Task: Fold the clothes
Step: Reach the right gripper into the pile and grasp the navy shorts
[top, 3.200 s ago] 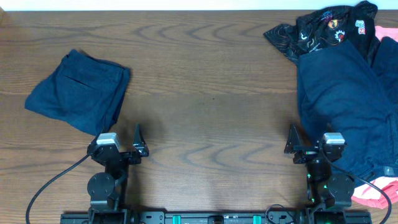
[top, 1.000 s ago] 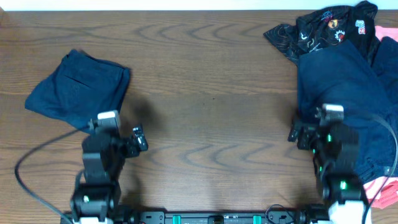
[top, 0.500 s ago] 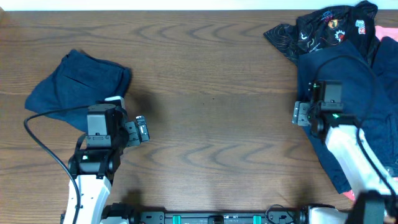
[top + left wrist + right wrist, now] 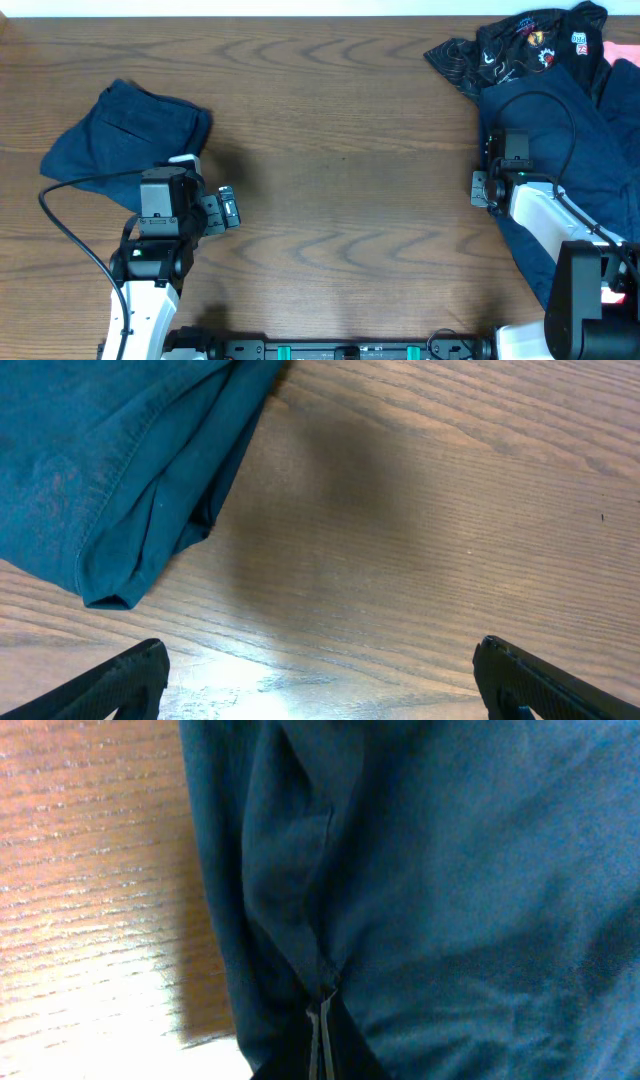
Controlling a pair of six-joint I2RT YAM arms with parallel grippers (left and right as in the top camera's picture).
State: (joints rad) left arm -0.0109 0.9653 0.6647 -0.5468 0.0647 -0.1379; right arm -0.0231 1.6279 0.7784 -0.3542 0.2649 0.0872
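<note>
Left claw [image 4: 320, 685]: wide open, holding nothing, over bare table [image 4: 450, 510]. The folded shorts [image 4: 110, 470] lie just beside it, in the upper left of the frame.

Right claw [image 4: 318, 1020]: closed, pinching a fold of the loose shorts [image 4: 450, 870] near their left edge, at the right side of the overhead frame.

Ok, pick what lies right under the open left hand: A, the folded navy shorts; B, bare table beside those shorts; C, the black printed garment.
B: in the left wrist view the left hand hangs over bare table, with the shorts off to one side.
</note>
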